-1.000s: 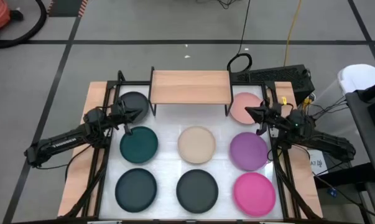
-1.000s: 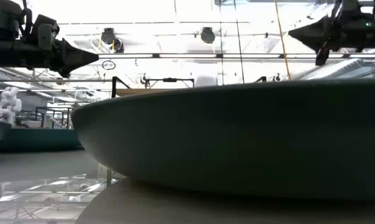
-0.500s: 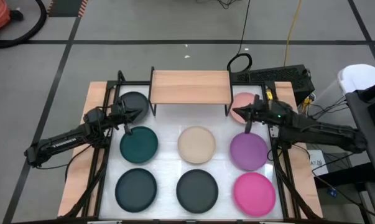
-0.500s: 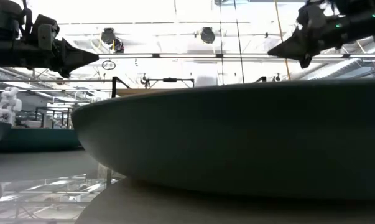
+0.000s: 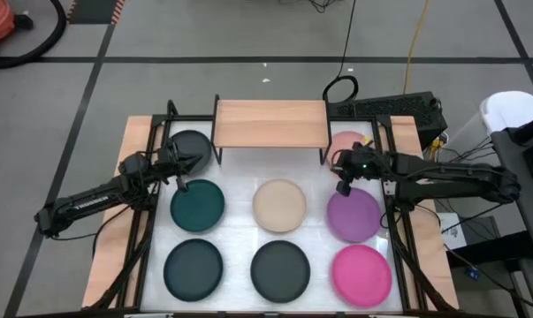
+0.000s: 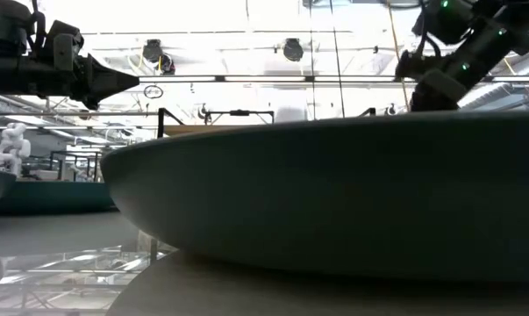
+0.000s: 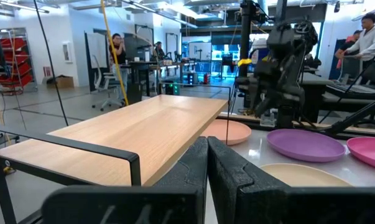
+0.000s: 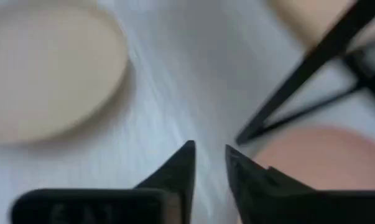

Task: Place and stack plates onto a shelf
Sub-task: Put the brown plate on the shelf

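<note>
- The right gripper (image 5: 341,173) hangs just off the shelf's (image 5: 270,123) right front leg, between the pink plate (image 5: 344,144) and the purple plate (image 5: 354,214); its fingers (image 8: 180,168) stand slightly apart and hold nothing.
- In the right wrist view the pink plate sits just past the fingertips, beside the shelf's black leg (image 8: 311,74), which crosses close in front; the beige plate (image 8: 47,71) lies farther off.
- The left gripper (image 5: 195,161) hovers over the grey plate (image 5: 188,146) left of the shelf, its fingers pressed together and empty.
- The shelf top is bare wood.
- In front of the shelf lie the teal plate (image 5: 197,204), beige and purple plates in a row.
- Nearer the table's front edge lie two dark plates (image 5: 194,268) and the magenta plate (image 5: 361,274).
- The low view is mostly blocked by one dark plate's rim.
</note>
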Action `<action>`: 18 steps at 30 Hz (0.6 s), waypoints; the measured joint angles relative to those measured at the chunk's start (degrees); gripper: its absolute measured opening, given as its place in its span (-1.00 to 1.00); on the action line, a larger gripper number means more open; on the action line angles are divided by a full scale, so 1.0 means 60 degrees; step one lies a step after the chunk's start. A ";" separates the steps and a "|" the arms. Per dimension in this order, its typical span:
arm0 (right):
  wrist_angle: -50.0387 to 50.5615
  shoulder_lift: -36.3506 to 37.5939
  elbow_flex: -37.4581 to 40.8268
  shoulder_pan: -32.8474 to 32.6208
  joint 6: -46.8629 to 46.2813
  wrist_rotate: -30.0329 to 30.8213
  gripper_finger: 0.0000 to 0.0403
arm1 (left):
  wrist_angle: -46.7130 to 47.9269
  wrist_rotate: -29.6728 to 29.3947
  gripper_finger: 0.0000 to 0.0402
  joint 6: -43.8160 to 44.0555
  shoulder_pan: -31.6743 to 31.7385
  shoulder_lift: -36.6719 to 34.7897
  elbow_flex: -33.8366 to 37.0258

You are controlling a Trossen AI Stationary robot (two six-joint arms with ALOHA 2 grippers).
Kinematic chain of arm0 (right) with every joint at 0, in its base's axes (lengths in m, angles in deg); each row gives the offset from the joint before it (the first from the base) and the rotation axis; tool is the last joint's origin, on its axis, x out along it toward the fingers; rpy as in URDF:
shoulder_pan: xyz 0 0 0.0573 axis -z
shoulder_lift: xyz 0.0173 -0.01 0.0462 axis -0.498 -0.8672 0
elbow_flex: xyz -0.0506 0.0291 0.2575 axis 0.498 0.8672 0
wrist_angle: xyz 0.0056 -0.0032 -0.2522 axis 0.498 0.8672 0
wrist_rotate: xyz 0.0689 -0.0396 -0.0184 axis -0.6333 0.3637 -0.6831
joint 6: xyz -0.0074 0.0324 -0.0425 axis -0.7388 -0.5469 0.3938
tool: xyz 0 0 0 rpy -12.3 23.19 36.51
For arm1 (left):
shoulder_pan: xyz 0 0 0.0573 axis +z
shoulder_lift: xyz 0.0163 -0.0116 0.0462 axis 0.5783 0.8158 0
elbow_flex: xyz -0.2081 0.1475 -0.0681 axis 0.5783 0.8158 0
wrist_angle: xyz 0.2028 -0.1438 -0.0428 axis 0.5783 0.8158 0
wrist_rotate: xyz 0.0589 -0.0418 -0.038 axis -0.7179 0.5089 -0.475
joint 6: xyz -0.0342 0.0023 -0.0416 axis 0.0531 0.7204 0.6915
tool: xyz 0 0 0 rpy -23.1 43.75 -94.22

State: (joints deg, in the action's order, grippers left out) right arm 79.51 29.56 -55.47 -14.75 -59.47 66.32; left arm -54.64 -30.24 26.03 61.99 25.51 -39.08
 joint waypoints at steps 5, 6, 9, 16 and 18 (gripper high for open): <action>0.0697 -0.0629 0.0000 0.0010 -0.0815 0.0319 -0.28 | 0.0000 0.0000 -0.93 0.0000 -0.0004 0.0000 0.0000; 0.0785 -0.0780 0.0000 0.0025 -0.0911 0.0469 -0.24 | 0.0000 0.0000 -0.93 0.0000 0.0000 0.0003 0.0000; 0.0832 -0.1317 0.0025 0.0124 -0.1009 0.0804 -0.17 | 0.0000 0.0000 -0.93 0.0002 -0.0004 0.0004 0.0000; 0.0403 -0.2567 0.0178 0.0606 -0.1027 0.1281 -0.16 | 0.0000 0.0002 -0.93 -0.0002 0.0000 0.0001 0.0000; 0.0283 -0.2855 0.0182 0.0736 -0.1084 0.1656 -0.16 | 0.0000 0.0000 -0.93 0.0002 -0.0002 0.0004 0.0000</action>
State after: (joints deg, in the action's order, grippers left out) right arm 81.21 12.44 -54.37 -10.33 -65.98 76.26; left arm -54.64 -30.24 26.04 61.97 25.53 -39.08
